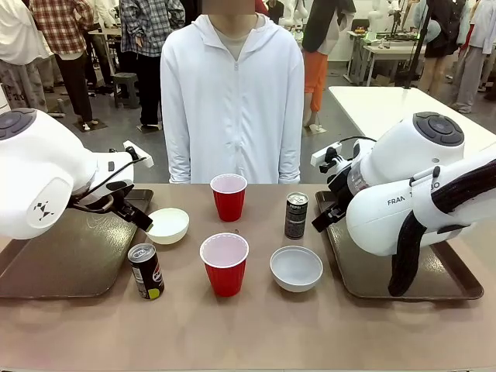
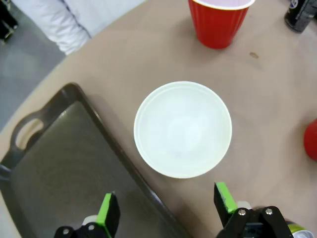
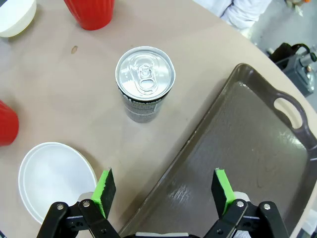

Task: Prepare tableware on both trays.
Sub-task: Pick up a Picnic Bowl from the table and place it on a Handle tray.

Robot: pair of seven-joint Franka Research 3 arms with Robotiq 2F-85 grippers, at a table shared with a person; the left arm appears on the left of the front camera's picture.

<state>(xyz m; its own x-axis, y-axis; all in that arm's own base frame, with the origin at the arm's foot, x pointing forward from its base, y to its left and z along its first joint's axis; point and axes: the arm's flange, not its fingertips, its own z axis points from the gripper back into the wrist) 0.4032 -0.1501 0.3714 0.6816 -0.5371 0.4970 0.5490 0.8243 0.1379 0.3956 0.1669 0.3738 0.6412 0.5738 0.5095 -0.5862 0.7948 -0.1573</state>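
Two red cups [image 1: 229,195] [image 1: 225,263] stand mid-table in front of the person. A white bowl [image 1: 168,225] sits by the left tray [image 1: 70,256], with a dark can [image 1: 146,271] in front of it. The other can [image 1: 296,215] and bowl [image 1: 296,267] sit left of the right tray [image 1: 434,271]. My left gripper [image 2: 168,208] hangs open above the near edge of its bowl [image 2: 183,129] and the tray rim [image 2: 64,163]. My right gripper [image 3: 161,191] is open above the right tray's rim [image 3: 247,153], short of the can [image 3: 145,82], with the bowl [image 3: 54,178] beside it.
The person stands at the far edge with no hands over the table. Both trays are bare inside. Bare tabletop runs along the front edge. In the left wrist view a red cup [image 2: 218,20] stands beyond the bowl.
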